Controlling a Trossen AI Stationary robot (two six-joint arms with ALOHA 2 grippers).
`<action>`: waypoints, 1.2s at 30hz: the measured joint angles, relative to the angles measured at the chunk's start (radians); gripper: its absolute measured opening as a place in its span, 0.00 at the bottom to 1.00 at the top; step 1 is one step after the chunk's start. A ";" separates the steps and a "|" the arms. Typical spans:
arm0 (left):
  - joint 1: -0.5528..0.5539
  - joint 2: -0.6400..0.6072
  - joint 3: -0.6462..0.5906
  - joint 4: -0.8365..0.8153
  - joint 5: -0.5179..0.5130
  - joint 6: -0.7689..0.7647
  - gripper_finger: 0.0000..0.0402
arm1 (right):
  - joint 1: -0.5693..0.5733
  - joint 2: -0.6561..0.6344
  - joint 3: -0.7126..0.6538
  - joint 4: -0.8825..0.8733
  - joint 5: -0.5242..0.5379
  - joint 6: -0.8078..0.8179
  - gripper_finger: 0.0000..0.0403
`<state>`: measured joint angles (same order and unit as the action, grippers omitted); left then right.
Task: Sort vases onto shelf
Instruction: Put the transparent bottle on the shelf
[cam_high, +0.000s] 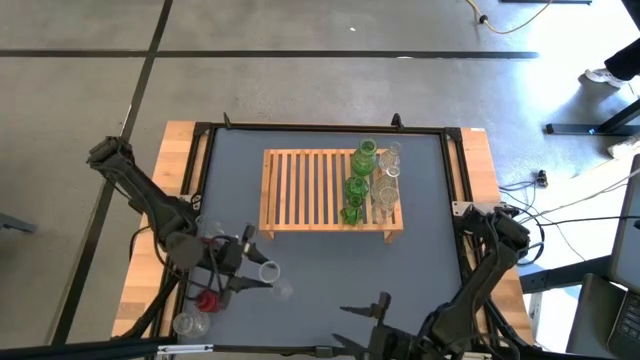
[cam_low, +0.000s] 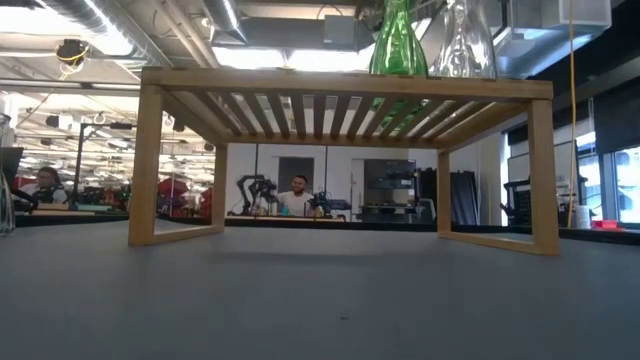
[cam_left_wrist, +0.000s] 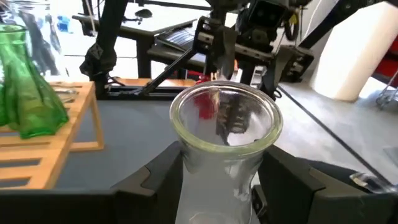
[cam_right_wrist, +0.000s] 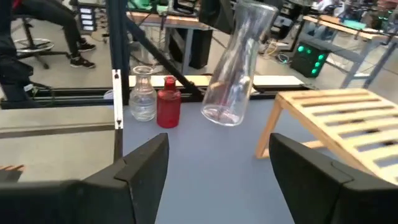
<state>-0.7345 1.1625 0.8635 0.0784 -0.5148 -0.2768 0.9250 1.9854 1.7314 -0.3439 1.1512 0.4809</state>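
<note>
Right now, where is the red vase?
In the high view the red vase stands near the table's front-left corner, beside a clear vase and just below the left tool, which holds another clear vase.

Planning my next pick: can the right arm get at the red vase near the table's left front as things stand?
Probably not easily. The red vase stands at the far left front, right beside the left gripper, which holds a clear vase. The right gripper is open but would have to cross into the left arm's space.

left pincer (cam_high: 262, 272) clamped, right pincer (cam_high: 378, 303) spread
</note>
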 joint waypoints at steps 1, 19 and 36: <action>0.002 -0.012 0.000 -0.017 0.000 0.001 0.44 | -0.007 0.000 0.011 -0.005 -0.020 -0.016 0.66; 0.313 -0.224 0.001 -0.237 0.141 0.045 0.44 | 0.003 -0.054 0.143 -0.325 0.038 -0.236 0.66; 0.661 -0.232 0.034 -0.238 0.170 0.177 0.44 | 0.014 -0.099 0.098 -1.102 0.217 0.632 0.66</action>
<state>-0.0740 0.9310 0.8974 -0.1594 -0.3452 -0.0999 0.9385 1.8862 1.8298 -1.4459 1.3686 1.1124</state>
